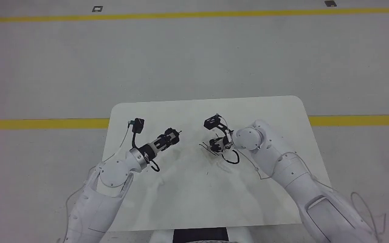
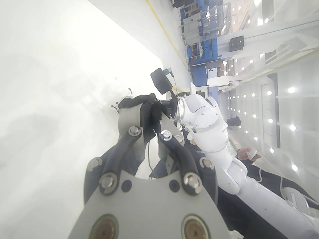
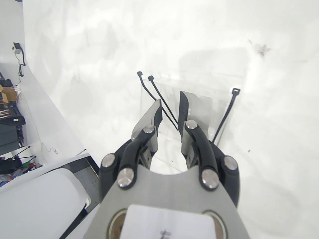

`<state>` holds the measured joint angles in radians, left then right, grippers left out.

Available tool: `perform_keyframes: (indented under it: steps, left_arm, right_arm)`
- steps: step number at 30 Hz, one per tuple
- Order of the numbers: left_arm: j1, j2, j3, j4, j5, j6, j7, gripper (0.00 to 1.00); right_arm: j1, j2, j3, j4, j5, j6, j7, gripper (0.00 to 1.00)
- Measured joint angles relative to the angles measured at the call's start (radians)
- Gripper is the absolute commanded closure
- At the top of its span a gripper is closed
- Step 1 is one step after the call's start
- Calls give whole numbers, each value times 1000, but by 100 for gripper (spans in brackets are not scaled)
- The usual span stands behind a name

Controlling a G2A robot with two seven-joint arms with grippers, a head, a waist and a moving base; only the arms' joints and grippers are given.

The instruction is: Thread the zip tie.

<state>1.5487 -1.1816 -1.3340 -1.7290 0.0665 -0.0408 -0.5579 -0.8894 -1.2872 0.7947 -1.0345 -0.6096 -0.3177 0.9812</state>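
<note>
Right gripper [image 3: 170, 100], fingers spread either side of two black zip ties [image 3: 159, 93] lying on clear tray [image 3: 204, 93]; left gripper [image 2: 147, 100] clenched, nothing seen held; ties likely light, springy, slick, so best pinched mid-strap.

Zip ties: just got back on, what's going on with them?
The right gripper hangs open over a clear plastic tray on the white table, two black zip ties crossing between its fingers and a third beside. None is gripped yet. The left gripper sits apart, shut.
</note>
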Motion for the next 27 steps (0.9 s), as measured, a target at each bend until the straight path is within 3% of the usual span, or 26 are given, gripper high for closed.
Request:
perform_keyframes:
  steps: [14,27]
  left_arm:
    - [0,0,0,0,0,0,0,100]
    - [0,0,0,0,0,0,0,100]
  right_arm:
    - [25,-18,-41,36,-15,-2,-13,80]
    - [37,-28,-56,70,-19,-8,-23,98]
